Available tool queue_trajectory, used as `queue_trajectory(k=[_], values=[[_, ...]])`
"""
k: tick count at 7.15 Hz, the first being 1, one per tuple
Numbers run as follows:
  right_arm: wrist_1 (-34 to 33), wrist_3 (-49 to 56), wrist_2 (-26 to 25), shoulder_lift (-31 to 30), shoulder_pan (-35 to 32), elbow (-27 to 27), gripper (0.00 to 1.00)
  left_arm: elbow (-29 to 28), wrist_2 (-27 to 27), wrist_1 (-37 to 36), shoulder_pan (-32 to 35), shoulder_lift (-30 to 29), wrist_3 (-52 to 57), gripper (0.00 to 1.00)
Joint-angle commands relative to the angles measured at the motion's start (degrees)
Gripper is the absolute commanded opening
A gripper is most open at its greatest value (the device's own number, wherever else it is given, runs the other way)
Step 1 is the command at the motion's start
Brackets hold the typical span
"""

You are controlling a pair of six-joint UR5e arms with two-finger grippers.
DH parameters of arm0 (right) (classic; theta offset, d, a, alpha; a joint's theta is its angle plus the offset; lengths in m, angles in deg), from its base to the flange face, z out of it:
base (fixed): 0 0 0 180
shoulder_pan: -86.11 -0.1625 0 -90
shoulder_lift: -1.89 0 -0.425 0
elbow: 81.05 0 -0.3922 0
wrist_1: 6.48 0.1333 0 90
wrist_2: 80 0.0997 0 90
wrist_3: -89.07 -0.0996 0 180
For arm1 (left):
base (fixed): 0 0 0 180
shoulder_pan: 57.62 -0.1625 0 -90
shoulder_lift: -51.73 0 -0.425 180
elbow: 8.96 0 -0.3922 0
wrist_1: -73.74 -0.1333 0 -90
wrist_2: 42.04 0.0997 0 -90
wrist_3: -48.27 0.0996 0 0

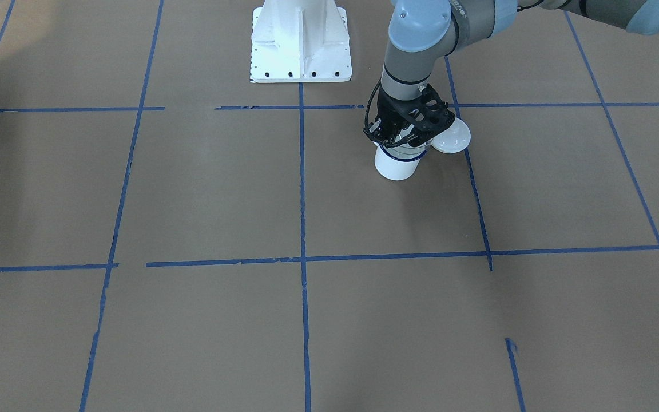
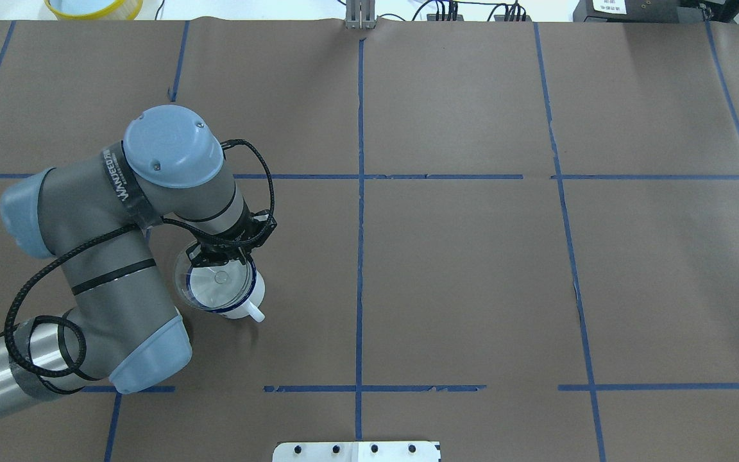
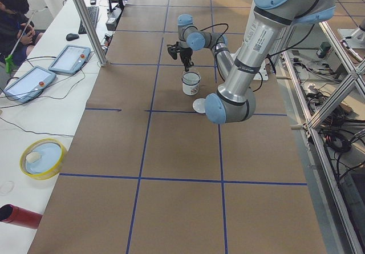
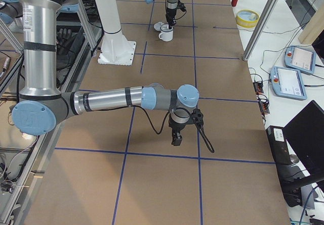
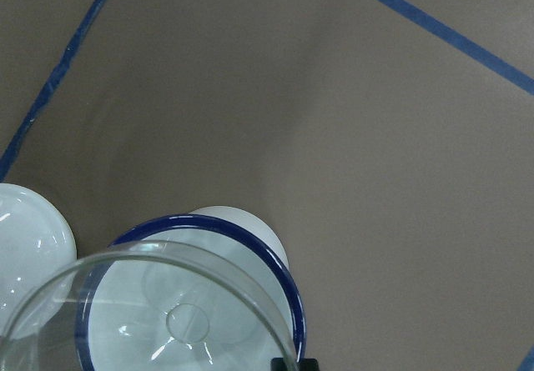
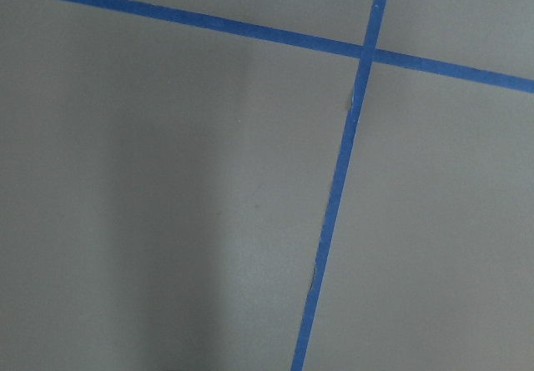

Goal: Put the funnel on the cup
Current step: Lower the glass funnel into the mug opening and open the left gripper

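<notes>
The clear funnel (image 2: 212, 285) is over the mouth of the white cup (image 2: 249, 303), which has a blue rim and stands on the table. My left gripper (image 2: 220, 258) is shut on the funnel's rim. In the front view the funnel (image 1: 408, 151) sits at the cup's (image 1: 396, 166) top under the left gripper (image 1: 391, 136). The left wrist view shows the funnel (image 5: 150, 304) off to the left of the cup's centre. I cannot tell whether it rests on the rim. My right gripper (image 4: 175, 138) hangs over bare table far from the cup; I cannot tell whether it is open or shut.
A white domed lid (image 1: 452, 137) lies on the table right beside the cup, also in the left wrist view (image 5: 25, 238). The robot's white base (image 1: 301, 43) stands behind. A yellow dish (image 3: 40, 158) sits off the table's edge.
</notes>
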Motion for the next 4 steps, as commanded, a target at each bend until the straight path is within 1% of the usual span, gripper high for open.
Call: queue_trajectory(k=[1, 2, 3, 4], values=[[0.02, 0.0, 0.0, 0.0, 0.0, 0.03, 1.0, -0.26, -0.07, 0.23, 0.04, -0.06, 1.28, 0.0], [0.02, 0.0, 0.0, 0.0, 0.0, 0.03, 1.0, -0.26, -0.07, 0.23, 0.04, -0.15, 1.28, 0.0], [0.02, 0.0, 0.0, 0.0, 0.0, 0.03, 1.0, -0.26, -0.07, 0.31, -0.05, -0.06, 1.28, 0.04], [0.02, 0.0, 0.0, 0.0, 0.0, 0.03, 1.0, -0.26, -0.07, 0.32, 0.04, -0.06, 1.37, 0.27]])
